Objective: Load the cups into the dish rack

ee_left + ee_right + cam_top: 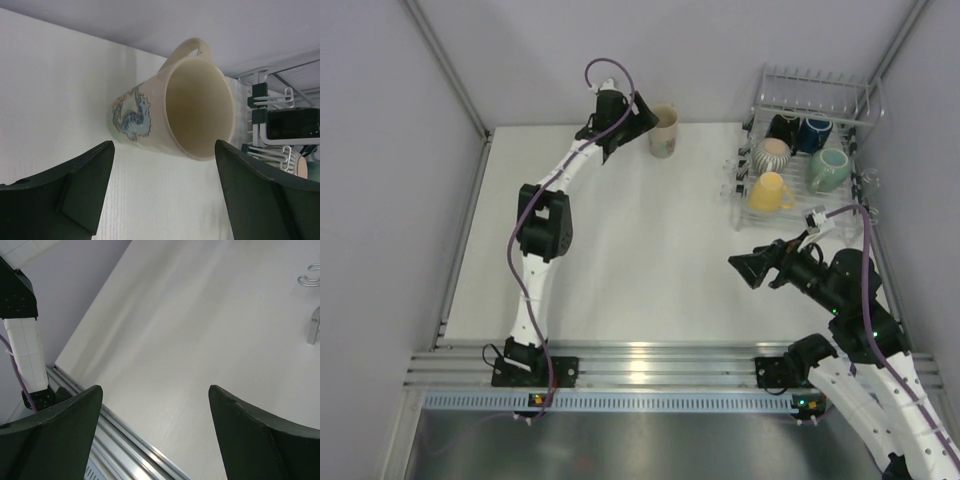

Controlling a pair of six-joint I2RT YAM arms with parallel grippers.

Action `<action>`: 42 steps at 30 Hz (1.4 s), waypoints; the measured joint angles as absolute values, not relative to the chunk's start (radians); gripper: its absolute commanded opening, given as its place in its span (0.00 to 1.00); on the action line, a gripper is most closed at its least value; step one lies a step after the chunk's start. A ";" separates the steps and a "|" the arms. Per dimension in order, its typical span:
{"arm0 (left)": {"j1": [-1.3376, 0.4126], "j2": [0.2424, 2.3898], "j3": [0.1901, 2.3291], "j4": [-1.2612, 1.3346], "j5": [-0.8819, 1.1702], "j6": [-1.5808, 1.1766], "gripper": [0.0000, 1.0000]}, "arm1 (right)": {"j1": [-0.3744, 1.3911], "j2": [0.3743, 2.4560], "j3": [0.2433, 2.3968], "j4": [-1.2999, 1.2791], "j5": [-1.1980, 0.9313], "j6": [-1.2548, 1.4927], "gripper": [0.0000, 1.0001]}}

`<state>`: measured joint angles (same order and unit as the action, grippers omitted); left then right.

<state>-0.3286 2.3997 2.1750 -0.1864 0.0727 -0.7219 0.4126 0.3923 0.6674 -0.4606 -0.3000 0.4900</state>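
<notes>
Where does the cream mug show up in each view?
Top external: cream mug stands at the far edge of the table, left of the rack.
Left wrist: cream mug centre frame, mouth facing the camera; rack at the right edge.
Right wrist: not in it.
Shared landmark: the rack, right of the cream mug in both.

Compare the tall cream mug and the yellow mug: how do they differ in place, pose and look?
The cream mug stands on the table, outside the dish rack; the yellow mug sits inside the rack. The cream mug is upright, mouth up; the yellow mug looks tipped. The cream mug carries a printed blue figure; the yellow mug looks plain. Both have one handle.
</notes>
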 measured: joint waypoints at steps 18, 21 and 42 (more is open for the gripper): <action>-0.325 2.484 2.175 -0.051 0.078 -0.811 0.62 | 0.413 0.415 0.667 -0.498 -0.279 0.463 0.88; -0.327 2.482 2.174 -0.036 0.088 -0.796 0.49 | 0.413 0.415 0.667 -0.511 -0.273 0.459 0.88; -0.302 2.386 2.032 -0.033 0.146 -0.625 0.00 | 0.413 0.395 0.667 -0.566 -0.254 0.464 0.89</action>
